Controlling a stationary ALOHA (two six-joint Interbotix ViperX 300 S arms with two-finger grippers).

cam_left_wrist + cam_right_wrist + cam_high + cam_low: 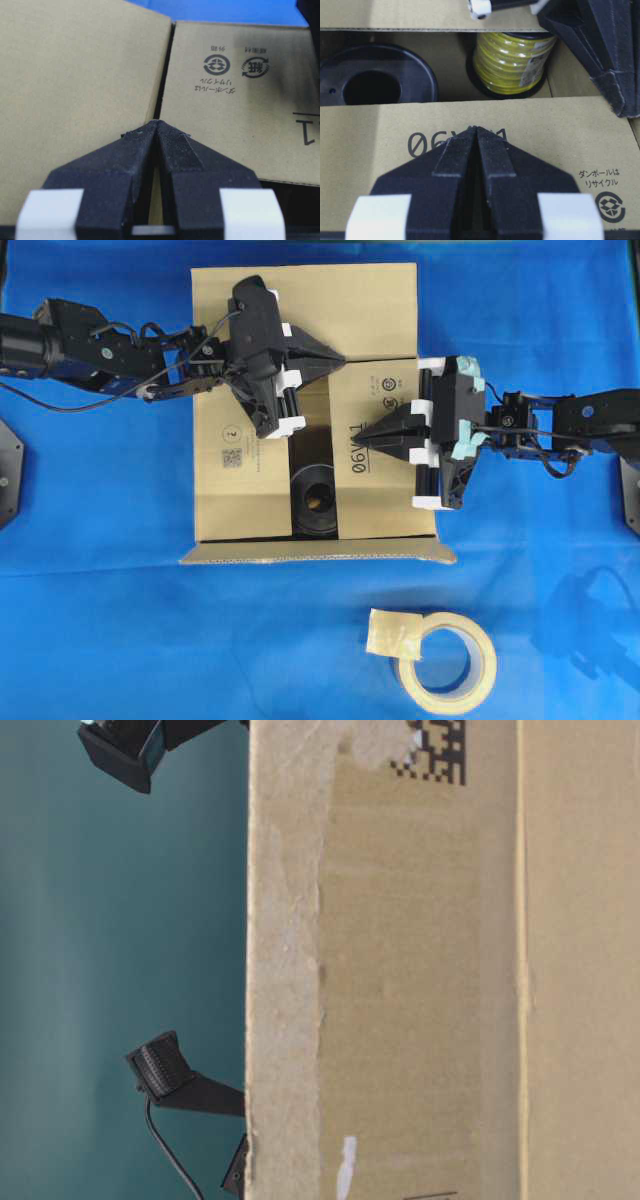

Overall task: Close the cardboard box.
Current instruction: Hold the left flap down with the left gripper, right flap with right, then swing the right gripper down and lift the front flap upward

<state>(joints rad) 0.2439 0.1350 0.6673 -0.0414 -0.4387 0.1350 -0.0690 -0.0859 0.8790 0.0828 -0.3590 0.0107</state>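
Brown corrugated cardboard fills the middle of the blue cloth (120, 620): the cardboard box (370, 300) sits there with its top partly folded in. From overhead, a far flap lies across the back, a left flap (240, 470) and a right flap (385, 470) lie inward, and a dark gap between them leaves a black spool (318, 500) showing inside. The right wrist view also shows a yellow wire reel (512, 60) down in that gap. The near flap (320, 552) appears to hang out over the front edge, not yet folded.

The left gripper (338, 360) has its jaws pinched together, holding nothing, tip over the seam near the far flap. The right gripper (362, 436) is likewise pinched together and empty, its tip on the right flap by the printed code.

Judging by this, the side flaps are being pressed down. Next, the remaining gap likely needs closing and the near flap folding up and over.

A beige tape roll (448, 662) lies apart, in front of the box.
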